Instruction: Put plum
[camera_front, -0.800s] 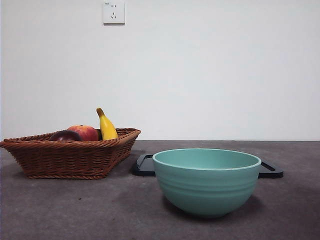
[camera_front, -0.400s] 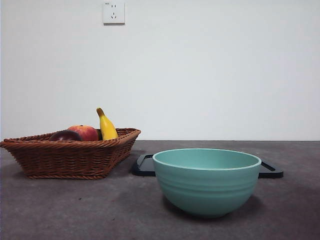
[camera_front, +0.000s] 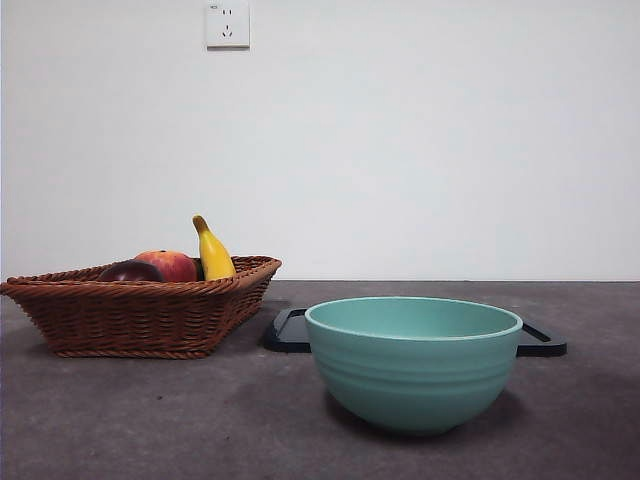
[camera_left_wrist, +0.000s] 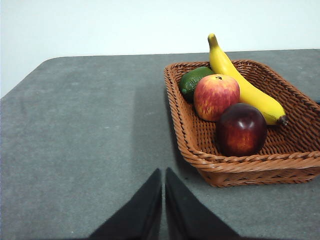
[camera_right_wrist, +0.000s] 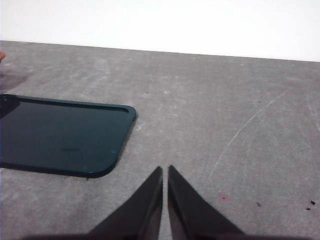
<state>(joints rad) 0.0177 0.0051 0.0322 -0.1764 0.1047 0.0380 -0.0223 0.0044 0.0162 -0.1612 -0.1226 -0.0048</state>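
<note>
Gray felt covers the table (camera_front: 150, 420), and a plain white wall stands behind it. We see a brown wicker basket (camera_left_wrist: 200, 155) on the table, and the plum (camera_left_wrist: 241, 129) sits inside it. It is dark red-purple and shiny. It rests in the near corner of the basket, close to the woven rim, next to the red apple (camera_left_wrist: 216, 96) and the yellow banana (camera_left_wrist: 245, 85). A green fruit (camera_left_wrist: 194, 80) lies behind the apple.

Our left gripper (camera_left_wrist: 163, 172) has its two black jaws pressed together, with nothing between them. It hangs over bare table just outside the basket. The plum lies ahead of it and off to one side, past the basket rim. So we think this arm is the nearer one and should do the picking. The plum is round, so it has no long side to line up with. We only need to open the jaws, go over the rim and come down on it.

Our right gripper (camera_right_wrist: 165, 172) also has its jaws pressed together and holds nothing. It waits over bare table near a dark tray (camera_right_wrist: 60, 135), well apart from the basket.

From the front, a teal bowl (camera_front: 414, 362) stands in front of the tray. The task does not say where the plum goes, so we cannot tell.
</note>
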